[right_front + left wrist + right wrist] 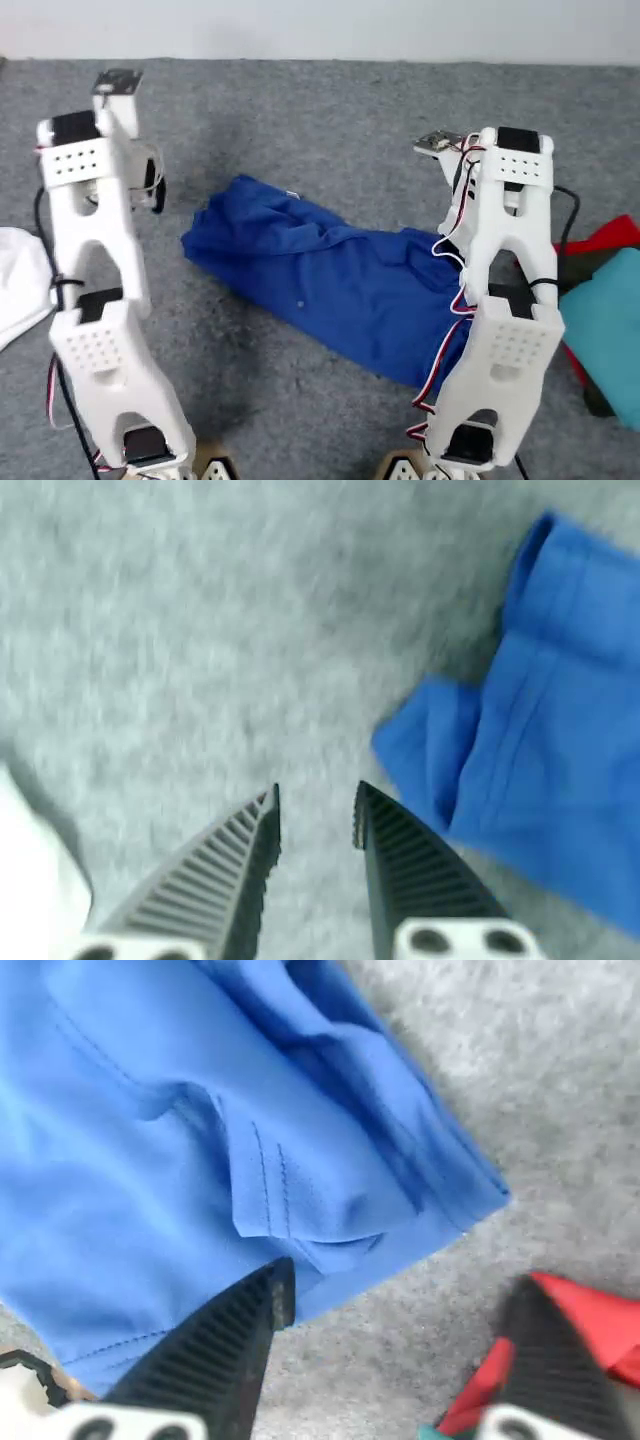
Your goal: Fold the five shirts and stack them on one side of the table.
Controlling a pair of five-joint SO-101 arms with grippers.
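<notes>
A crumpled blue shirt lies diagonally across the middle of the grey carpet-like surface. My left arm stands at its left end. The left gripper hovers over bare grey surface just beside the blue shirt's edge, its fingers a little apart with nothing between them. My right arm stands over the shirt's right end. The right gripper is wide open above the blue shirt's folded corner, one fingertip over the cloth and the other by a red shirt.
A white shirt lies at the left edge. A red shirt, a dark one and a teal one are heaped at the right edge. Bare grey surface stretches along the back and in front between the arm bases.
</notes>
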